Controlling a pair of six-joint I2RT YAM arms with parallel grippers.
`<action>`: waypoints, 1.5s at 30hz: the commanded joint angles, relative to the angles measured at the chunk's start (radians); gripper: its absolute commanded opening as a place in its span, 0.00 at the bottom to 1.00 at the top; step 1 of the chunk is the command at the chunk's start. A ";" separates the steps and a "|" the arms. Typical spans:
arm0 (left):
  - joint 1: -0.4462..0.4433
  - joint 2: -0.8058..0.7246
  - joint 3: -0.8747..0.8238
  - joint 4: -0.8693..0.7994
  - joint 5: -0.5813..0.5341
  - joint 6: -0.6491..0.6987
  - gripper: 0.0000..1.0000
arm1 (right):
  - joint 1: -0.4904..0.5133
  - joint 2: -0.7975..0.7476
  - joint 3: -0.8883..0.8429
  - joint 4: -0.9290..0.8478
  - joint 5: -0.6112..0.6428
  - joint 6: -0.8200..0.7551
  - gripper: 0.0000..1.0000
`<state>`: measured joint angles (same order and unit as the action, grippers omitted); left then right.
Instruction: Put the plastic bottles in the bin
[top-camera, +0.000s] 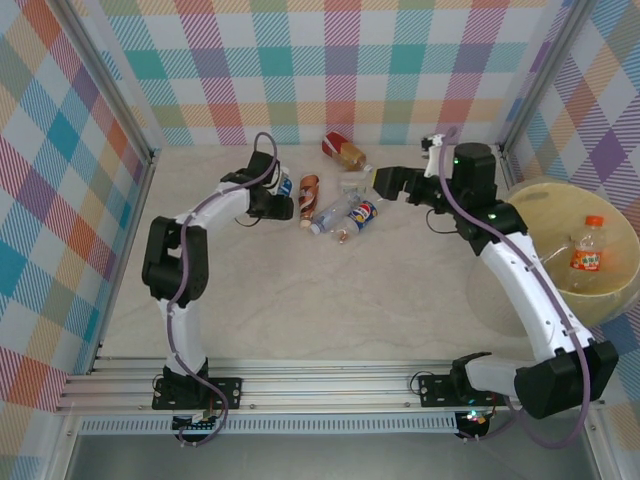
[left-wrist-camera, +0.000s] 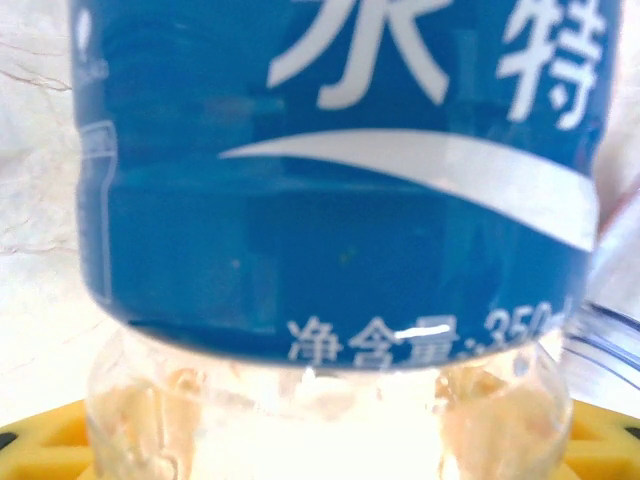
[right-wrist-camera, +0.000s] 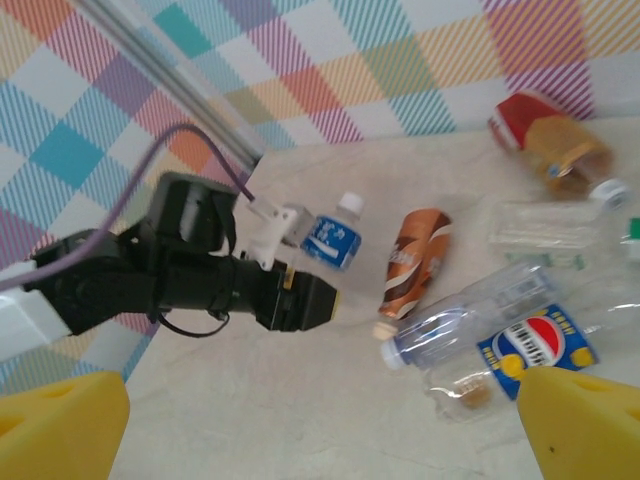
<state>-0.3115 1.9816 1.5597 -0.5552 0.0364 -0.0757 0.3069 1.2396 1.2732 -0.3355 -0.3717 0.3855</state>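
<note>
A small bottle with a blue label (left-wrist-camera: 340, 180) sits close between the yellow fingertips (left-wrist-camera: 35, 445) of my left gripper (left-wrist-camera: 320, 445), which is shut on it left of the middle of the table (top-camera: 282, 192). In the right wrist view this blue-labelled bottle (right-wrist-camera: 332, 238) is tilted, white cap up, beside the left gripper (right-wrist-camera: 305, 298). My right gripper (top-camera: 383, 182) hangs open over the bottle pile, its yellow fingertips (right-wrist-camera: 580, 420) spread wide with nothing between them. The pale-yellow bin (top-camera: 520, 205) at the right holds an orange-labelled bottle (top-camera: 588, 248).
On the table lie a brown-labelled bottle (right-wrist-camera: 415, 262), a clear bottle (right-wrist-camera: 470, 315), a Pepsi bottle (right-wrist-camera: 535, 345), a flattened clear one (right-wrist-camera: 540, 230) and a red-labelled bottle with brown liquid (right-wrist-camera: 550, 145). Checked walls close in at the back and sides.
</note>
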 joint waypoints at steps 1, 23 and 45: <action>0.005 -0.119 -0.065 0.066 0.048 -0.080 0.47 | 0.054 0.033 -0.006 0.084 0.005 0.028 1.00; -0.033 -0.633 -0.385 0.397 0.537 -0.278 0.46 | 0.196 0.206 0.077 0.340 -0.124 0.227 1.00; -0.119 -0.725 -0.420 0.610 0.747 -0.304 0.47 | 0.258 0.315 0.222 0.467 -0.333 0.282 1.00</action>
<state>-0.4198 1.2713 1.1412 0.0067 0.7448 -0.3996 0.5453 1.5444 1.4548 0.0868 -0.6544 0.6636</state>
